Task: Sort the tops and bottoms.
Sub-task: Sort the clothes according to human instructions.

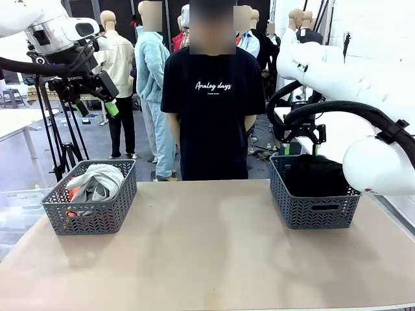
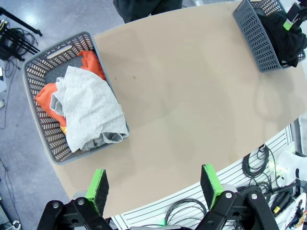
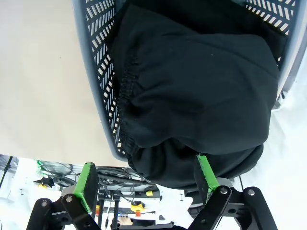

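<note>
My left tool (image 2: pixel 153 184) wide and empty above the tabletop (image 2: pixel 192 96), my right tool (image 3: pixel 146 179) wide over black cloth bottoms (image 3: pixel 201 91) in their grey plastic basket (image 3: pixel 98 76), pale grey top (image 2: pixel 88 108) over red-orange top (image 2: pixel 45 98)

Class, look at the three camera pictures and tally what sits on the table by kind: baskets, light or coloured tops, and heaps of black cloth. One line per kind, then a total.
Grey baskets: 2, the left basket and the right basket
Tops: 2, the pale grey top and the red-orange top
Black cloth heap: 1; how many garments it holds cannot be told
Total: 5
</note>
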Tool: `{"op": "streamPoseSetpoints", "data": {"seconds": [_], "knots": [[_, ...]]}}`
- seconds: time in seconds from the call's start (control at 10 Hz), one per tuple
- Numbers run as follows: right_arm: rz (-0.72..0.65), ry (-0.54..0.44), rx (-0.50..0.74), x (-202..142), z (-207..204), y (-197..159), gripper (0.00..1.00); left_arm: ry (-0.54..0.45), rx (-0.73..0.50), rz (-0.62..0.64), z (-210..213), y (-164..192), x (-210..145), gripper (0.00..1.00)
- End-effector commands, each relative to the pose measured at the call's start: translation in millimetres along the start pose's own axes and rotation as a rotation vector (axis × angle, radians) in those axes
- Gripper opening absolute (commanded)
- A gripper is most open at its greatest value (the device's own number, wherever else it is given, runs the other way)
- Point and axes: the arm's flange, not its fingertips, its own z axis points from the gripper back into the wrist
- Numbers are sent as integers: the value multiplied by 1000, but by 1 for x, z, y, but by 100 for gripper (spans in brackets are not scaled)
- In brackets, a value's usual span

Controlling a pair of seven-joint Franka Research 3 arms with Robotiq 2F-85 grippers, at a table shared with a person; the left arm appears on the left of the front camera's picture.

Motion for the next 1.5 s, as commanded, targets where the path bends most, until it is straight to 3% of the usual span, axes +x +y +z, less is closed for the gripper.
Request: {"op": "streamPoseSetpoints", "data": {"seconds": [0.0, 1.4], "knots": [[6, -13, -15, 0, 1, 2, 100, -1, -2, -9, 1, 1, -3, 100], [6, -13, -15, 0, 1, 2, 100, -1, -2, -9, 1, 1, -3, 100]]}}
